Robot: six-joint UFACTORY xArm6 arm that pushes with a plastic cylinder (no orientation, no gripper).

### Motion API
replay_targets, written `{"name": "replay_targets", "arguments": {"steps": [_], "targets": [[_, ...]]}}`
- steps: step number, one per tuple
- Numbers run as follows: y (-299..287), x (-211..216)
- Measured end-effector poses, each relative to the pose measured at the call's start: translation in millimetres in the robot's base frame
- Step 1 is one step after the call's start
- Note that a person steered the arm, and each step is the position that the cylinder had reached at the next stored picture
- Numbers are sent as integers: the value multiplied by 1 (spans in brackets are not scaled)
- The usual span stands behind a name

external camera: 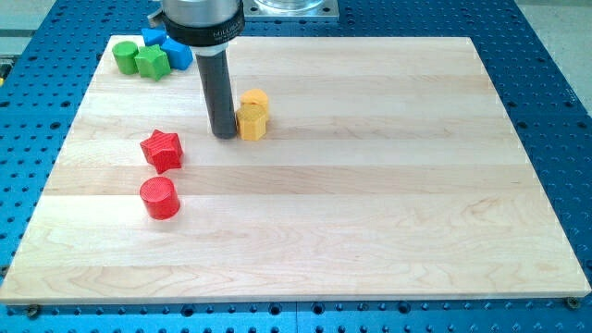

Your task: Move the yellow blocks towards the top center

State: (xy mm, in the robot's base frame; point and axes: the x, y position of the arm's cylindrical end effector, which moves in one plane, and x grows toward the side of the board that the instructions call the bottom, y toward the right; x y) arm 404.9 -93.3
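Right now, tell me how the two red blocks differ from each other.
Shape: the red star block has pointed arms, while the red cylinder block is round with a flat circular top. Position: the red star block lies nearer the view's top, the red cylinder block just below it, apart and not touching. Nearness to my tip: the red star block is closer, the red cylinder block farther. Both are the same red and rest on the wooden board.

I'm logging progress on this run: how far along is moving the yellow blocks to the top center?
Partly done. The two yellow blocks already sit together in the board's upper half, a little to the view's left of center. In hand: my tip stands right against their left side. Left: pushing them up and slightly rightward to the top edge's middle. The red star, red cylinder and the green and blue blocks lie off that path.
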Motion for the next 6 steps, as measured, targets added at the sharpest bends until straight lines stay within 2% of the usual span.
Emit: {"name": "replay_targets", "arguments": {"steps": [1,2,4,5,6], "targets": [[5,29],[23,17],[50,-45],[30,-10],[-19,5]]}}
